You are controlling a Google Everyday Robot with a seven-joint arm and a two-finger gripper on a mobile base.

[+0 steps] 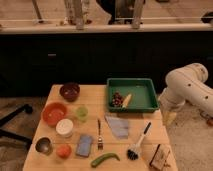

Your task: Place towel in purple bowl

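The towel (119,126), a small pale grey-blue cloth, lies creased on the wooden table (145,125) just in front of the green tray. The purple bowl (69,91) stands at the table's back left with nothing in it. My gripper (170,118) hangs off the table's right edge at the end of the white arm, level with the towel and well to its right. It is open, holds nothing, and touches nothing.
The green tray (132,95) at the back right holds grapes and a yellow piece. On the left stand an orange bowl (54,113), a white cup (64,127), a green cup (81,113) and a metal cup (43,145). A blue sponge (84,145), fork (99,134), green pepper (104,159) and brush (137,145) lie in front.
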